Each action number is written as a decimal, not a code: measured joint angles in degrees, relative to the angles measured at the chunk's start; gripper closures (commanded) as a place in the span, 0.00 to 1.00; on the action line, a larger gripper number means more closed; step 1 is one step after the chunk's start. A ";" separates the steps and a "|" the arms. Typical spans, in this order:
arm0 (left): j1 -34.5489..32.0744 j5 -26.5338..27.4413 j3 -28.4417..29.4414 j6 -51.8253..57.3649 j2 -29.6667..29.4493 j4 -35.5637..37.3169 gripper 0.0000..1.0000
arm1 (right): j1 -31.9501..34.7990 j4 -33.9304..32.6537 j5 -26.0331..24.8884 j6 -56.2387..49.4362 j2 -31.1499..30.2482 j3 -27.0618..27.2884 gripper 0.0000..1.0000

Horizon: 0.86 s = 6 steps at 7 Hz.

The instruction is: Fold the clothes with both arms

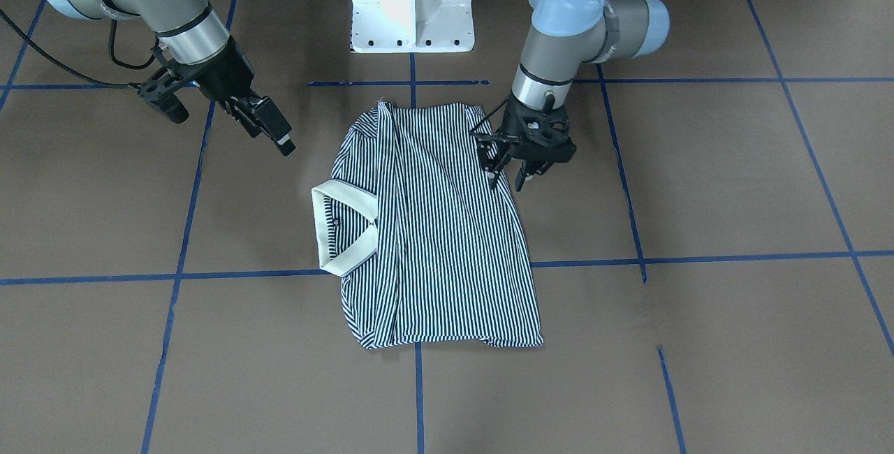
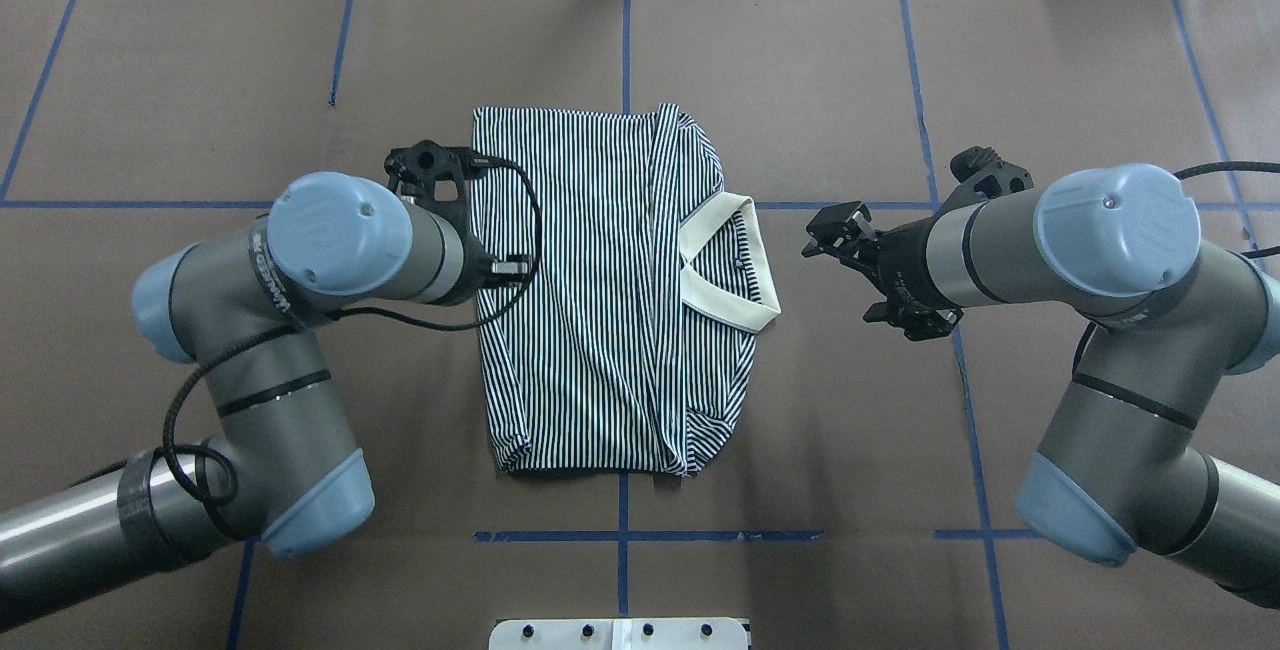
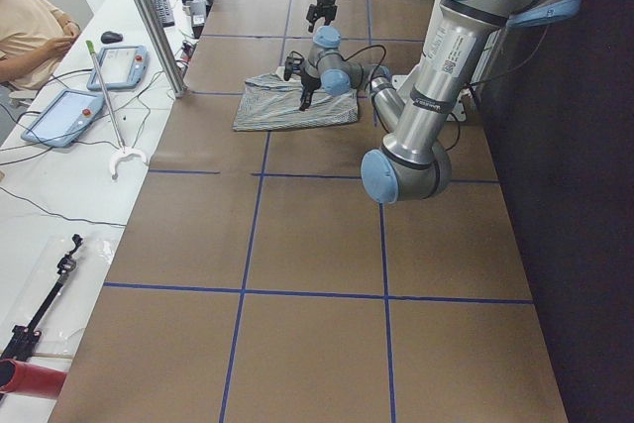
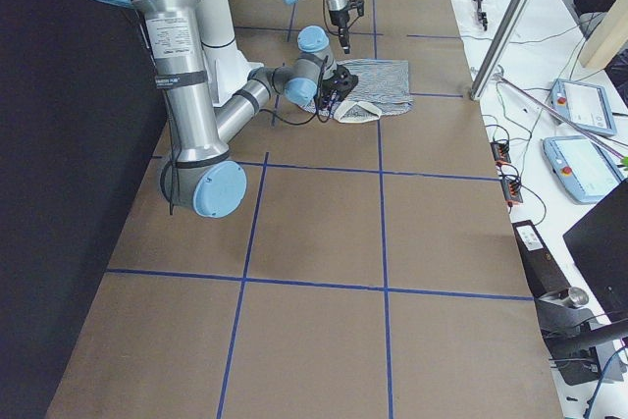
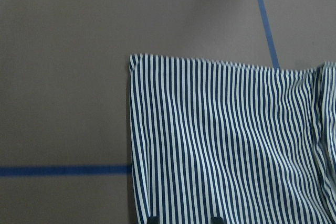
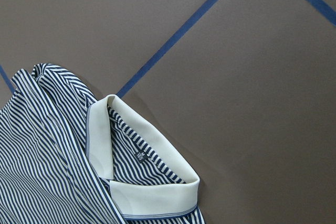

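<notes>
Both fingers-apart: my left end effector (image 1: 508, 178) and right end effector (image 1: 269, 134).
Polo shirt (image 1: 447, 244) lies folded on the desk (image 1: 698, 181) between them, edge under the left, collar (image 1: 328, 230) toward the right.

One camera looks down from behind the robot; another faces it across the brown, blue-taped table (image 1: 698, 174); two watch distantly from either end; both wrist cameras sit close over the navy-and-white striped polo shirt (image 2: 580, 350), shared by all.
</notes>
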 measured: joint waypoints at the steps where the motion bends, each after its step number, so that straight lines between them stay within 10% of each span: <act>1: 2.75 0.31 -1.74 -0.79 -0.18 5.39 0.46 | 0.05 0.02 0.00 -0.06 0.11 -0.34 0.00; 6: 9.09 0.05 -1.94 -1.44 -0.92 11.25 0.46 | 0.25 0.05 0.08 -0.24 0.71 -0.82 0.00</act>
